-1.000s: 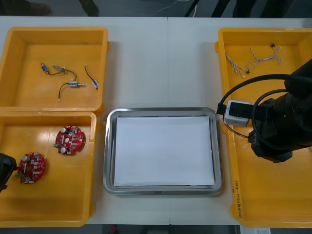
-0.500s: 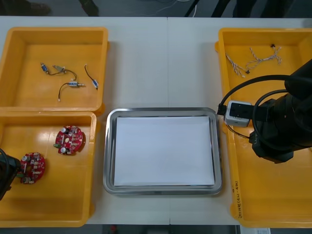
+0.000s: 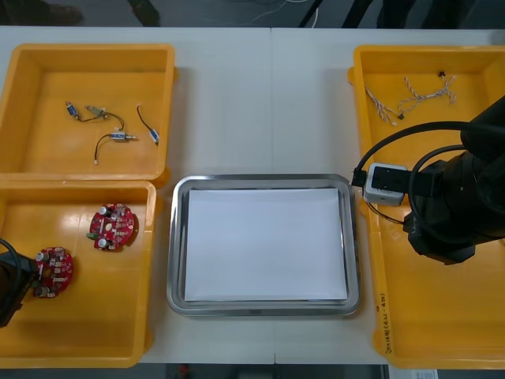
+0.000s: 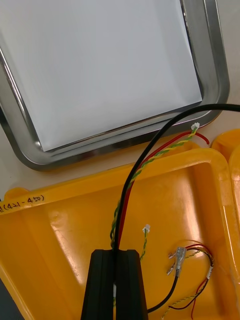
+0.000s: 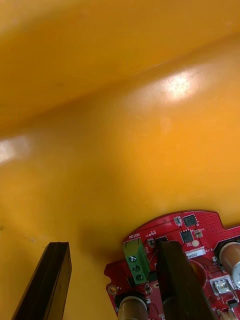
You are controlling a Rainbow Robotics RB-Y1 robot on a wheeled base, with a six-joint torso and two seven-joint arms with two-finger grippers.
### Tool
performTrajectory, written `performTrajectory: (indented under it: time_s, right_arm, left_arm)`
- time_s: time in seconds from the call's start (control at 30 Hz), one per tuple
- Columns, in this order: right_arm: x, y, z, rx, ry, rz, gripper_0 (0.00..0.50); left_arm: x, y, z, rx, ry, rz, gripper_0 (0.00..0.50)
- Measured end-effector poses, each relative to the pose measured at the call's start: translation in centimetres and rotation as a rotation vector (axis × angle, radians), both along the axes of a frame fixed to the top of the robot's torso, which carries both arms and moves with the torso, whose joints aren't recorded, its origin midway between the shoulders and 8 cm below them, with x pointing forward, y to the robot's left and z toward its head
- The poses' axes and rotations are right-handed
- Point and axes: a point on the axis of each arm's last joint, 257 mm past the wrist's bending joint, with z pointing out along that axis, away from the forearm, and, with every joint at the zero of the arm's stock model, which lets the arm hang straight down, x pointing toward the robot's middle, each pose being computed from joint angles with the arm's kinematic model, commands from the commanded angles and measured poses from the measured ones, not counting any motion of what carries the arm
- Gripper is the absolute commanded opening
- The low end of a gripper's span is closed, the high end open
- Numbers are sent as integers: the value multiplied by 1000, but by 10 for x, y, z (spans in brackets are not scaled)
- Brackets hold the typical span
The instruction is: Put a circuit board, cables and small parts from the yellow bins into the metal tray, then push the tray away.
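Two round red circuit boards (image 3: 112, 225) (image 3: 51, 271) lie in the near left yellow bin (image 3: 79, 332). My left gripper (image 3: 8, 284) is at that bin's left edge; in the left wrist view it (image 5: 112, 280) stands open, one finger (image 5: 177, 280) over the edge of a circuit board (image 5: 192, 235), the other beside it on bare bin floor. My right arm (image 3: 454, 213) hangs over the near right bin (image 3: 442, 316). The right gripper (image 4: 115, 285) is shut on a red and yellow cable (image 4: 155, 160) that rises past the bin rim toward the metal tray (image 4: 210, 60).
The metal tray (image 3: 177, 237), white inside, sits in the middle. The far left bin (image 3: 31, 79) holds small metal parts (image 3: 110, 126) on black leads. Twisted cables (image 3: 410, 99) lie in the far right bin. More cables (image 4: 192, 257) lie under my right gripper.
My left gripper has crept slightly further in at the bin's left edge beside the board. The right arm has held still with its cable.
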Motion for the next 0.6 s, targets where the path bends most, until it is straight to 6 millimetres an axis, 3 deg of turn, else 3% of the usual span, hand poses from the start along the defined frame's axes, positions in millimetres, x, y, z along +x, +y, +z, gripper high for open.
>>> performTrajectory:
  time_s: [0.17,0.23,0.27,0.6]
  right_arm:
    - [0,0,0,0,0,0,0]
    - [0,0,0,0,0,0,0]
    - [0,0,0,0,0,0,0]
    - [0,0,0,0,0,0,0]
  left_arm:
    - [0,0,-1,3,2,-2,500]
    - [0,-1,-1,3,2,-2,294]
    - [0,0,-1,4,3,-2,8]
    - [0,1,-1,9,2,-1,0]
